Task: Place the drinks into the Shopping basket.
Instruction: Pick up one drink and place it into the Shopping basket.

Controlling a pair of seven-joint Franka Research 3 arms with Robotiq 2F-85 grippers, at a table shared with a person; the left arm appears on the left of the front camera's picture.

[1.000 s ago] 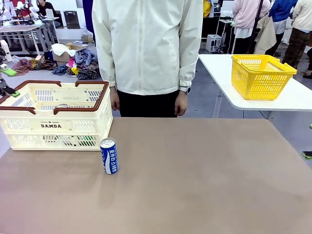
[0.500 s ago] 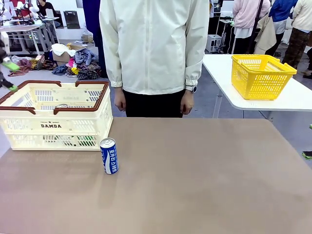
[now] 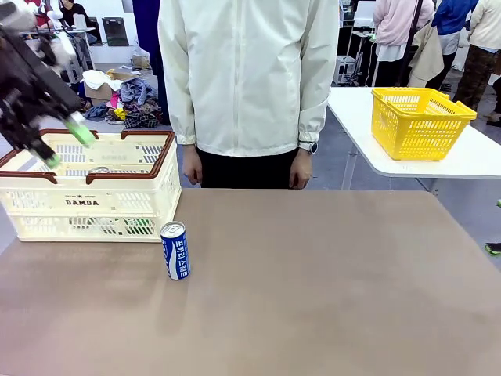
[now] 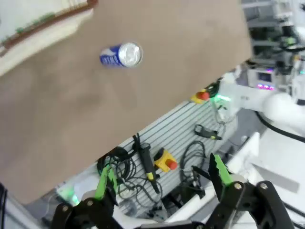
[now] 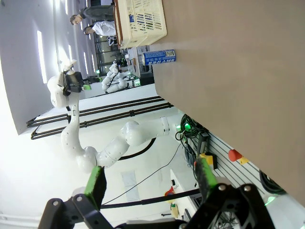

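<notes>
On the brown bench, the blue can stands just outside the Shopping basket. The left hand, wide and empty, has swung in above the basket, likely heading for the can.

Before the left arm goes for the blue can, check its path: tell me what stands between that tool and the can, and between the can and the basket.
Nothing visible blocks either path. The left tool hangs open above the basket; the blue can stands upright on bare table just in front of the basket's near right corner.
</notes>
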